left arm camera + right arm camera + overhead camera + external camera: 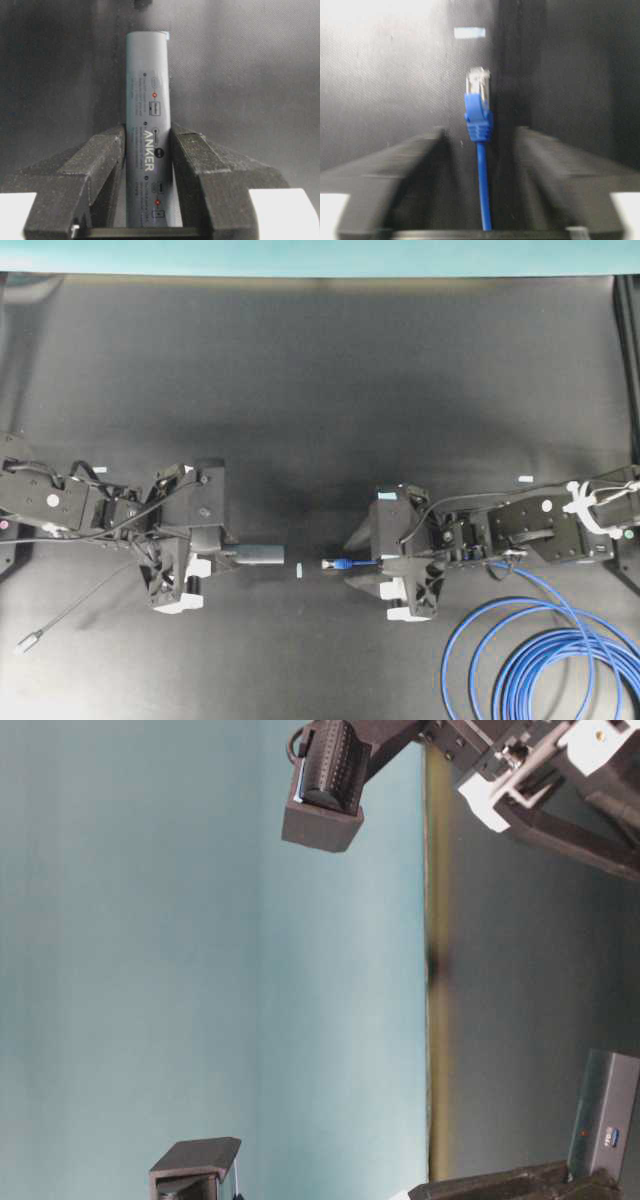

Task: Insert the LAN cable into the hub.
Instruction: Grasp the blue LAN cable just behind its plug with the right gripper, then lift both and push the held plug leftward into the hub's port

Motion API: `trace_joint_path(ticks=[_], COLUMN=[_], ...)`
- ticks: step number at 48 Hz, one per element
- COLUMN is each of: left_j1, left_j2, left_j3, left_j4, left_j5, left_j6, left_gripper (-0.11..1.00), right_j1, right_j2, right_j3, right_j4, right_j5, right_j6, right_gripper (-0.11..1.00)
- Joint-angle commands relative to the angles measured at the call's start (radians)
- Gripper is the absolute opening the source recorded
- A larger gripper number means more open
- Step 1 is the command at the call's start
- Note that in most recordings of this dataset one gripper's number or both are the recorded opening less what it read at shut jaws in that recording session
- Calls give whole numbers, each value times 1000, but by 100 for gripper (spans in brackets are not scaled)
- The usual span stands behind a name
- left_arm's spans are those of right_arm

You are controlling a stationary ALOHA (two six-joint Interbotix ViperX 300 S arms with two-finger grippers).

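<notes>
Black fingers (102, 175) of the left hand (148, 185) fill the foreground of our left wrist view, clenched on both sides of the hub (148, 135), which stands between them with its free end pointing away over the dark table (250, 75). White lettering and small red marks run along the hub's upper face.

From our right wrist view, the right hand's (481, 165) fingers (420, 165) are blurred and stand apart on either side of the LAN cable (481, 175). A gap shows on each side of the thin blue line, so we cannot tell whether it is gripped. Its blue boot and clear plug (478, 85) point away from the hand, and beyond the plug a small pale strip of tape (469, 33) lies on the table.

From overhead we see the two hands facing each other across the middle. Hub and plug lie along one line, apart, with the tape between their tips. Behind the right hand the cable runs back into blue loops (545, 660) at the table's near right corner. The hub's thin grey tail (70, 612) trails off to the left, ending in a silver plug (27, 642).
</notes>
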Motion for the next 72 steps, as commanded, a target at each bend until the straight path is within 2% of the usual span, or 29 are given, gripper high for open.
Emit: trace_joint_path(ticks=[1,4,14,18,26,32,72], left_j1=[-3,-3,-3,-3,3,14,37], left_j2=[-15,-15,-18,-18,-18,-17,-14], left_j3=[-15,-14,-37,-54,-101,-112,-115], left_j4=[3,3,5,5,5,3,5], left_j5=[-3,-3,11,31,91,91,63], left_j6=[0,0,9,37,123,146,156], left_gripper=[28,28,28,28,28,28,28], right_j1=[6,8,5,-3,-20,-23,-29], right_j2=[32,34,-25,-69,-133,-140,-126], right_j3=[-14,-15,-5,-9,-37,-57,-74], right_j4=[3,3,3,3,3,3,3], right_j5=[6,11,20,37,80,77,35], right_j6=[18,40,112,123,124,126,120], right_gripper=[23,13,13,13,13,13,13])
